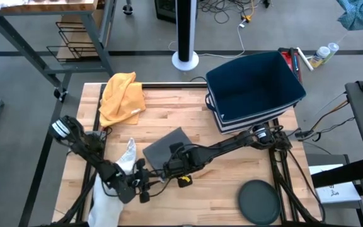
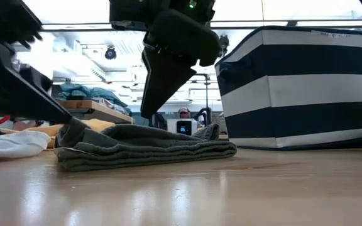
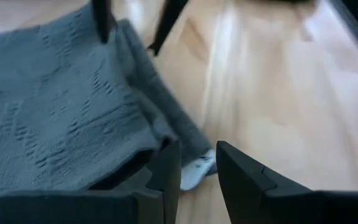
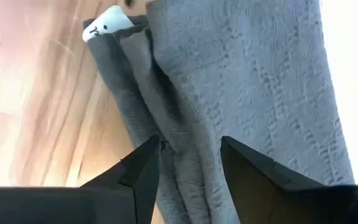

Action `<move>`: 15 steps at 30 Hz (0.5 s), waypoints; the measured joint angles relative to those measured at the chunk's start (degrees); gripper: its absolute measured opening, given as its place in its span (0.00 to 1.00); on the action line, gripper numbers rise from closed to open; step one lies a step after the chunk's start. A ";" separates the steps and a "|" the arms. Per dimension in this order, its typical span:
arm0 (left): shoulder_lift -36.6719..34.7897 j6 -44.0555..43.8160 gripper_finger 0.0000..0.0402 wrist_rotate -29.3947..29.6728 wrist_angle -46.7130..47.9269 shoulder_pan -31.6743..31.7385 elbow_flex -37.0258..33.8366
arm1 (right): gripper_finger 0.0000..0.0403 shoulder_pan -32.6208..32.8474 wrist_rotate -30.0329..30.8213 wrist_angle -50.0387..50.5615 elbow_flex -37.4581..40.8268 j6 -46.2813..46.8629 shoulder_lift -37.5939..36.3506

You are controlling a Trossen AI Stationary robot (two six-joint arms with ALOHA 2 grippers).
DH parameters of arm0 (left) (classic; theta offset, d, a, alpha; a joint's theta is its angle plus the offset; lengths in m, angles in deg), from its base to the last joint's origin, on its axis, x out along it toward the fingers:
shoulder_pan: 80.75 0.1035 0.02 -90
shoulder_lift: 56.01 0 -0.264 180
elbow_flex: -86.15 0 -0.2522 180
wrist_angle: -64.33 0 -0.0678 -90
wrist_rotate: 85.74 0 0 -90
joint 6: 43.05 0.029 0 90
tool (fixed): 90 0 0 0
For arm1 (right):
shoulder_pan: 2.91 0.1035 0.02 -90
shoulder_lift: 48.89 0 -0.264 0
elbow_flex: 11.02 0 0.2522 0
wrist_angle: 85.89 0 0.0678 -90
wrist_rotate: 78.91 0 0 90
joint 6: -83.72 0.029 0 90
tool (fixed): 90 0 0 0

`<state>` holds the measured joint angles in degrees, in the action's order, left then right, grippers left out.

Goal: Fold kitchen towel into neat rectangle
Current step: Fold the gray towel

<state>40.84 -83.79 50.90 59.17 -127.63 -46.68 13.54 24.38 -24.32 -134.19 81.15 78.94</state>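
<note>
Grey towel point(image 1: 164, 147) folded at bench point(image 1: 232, 170) middle. Left gripper point(image 3: 196, 169) at 8 o'clock corner, pinching it. Right gripper point(image 4: 190, 163) spread over edge. Best press flat, line up edges.

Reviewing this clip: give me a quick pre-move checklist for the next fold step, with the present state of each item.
1. Grey towel lies folded on the table: ok.
2. Edges lined up into a neat rectangle: not ok, layers look bunched in the low view.
3. Left pincer closed on the towel's corner, beside its white tag: ok.
4. Right pincer open over the towel's edge: ok.
5. White cloth clear of the towel: ok.
6. Striped basket apart from the towel: ok.
</note>
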 joint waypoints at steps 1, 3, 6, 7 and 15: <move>0.50 -0.91 0.24 0.56 -0.09 0.11 -0.18 | 0.39 0.01 -0.04 0.14 -0.02 0.45 0.00; 0.91 -2.59 0.23 3.27 0.22 0.10 -0.87 | 0.38 0.09 -0.24 0.17 0.00 1.49 0.00; 0.82 -4.31 0.22 5.71 -0.08 -0.06 -1.60 | 0.38 0.17 -0.32 0.32 0.07 2.31 0.00; 0.82 -4.34 0.22 5.37 -0.02 -0.04 -1.75 | 0.38 0.14 -0.31 0.32 0.20 2.64 0.00; 1.10 -2.86 0.19 4.01 -0.51 1.79 -1.95 | 0.38 -0.59 1.63 -0.84 0.94 4.89 0.81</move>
<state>41.94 -86.64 54.91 58.66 -125.83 -48.62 12.95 26.01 -25.16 -133.25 86.04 79.74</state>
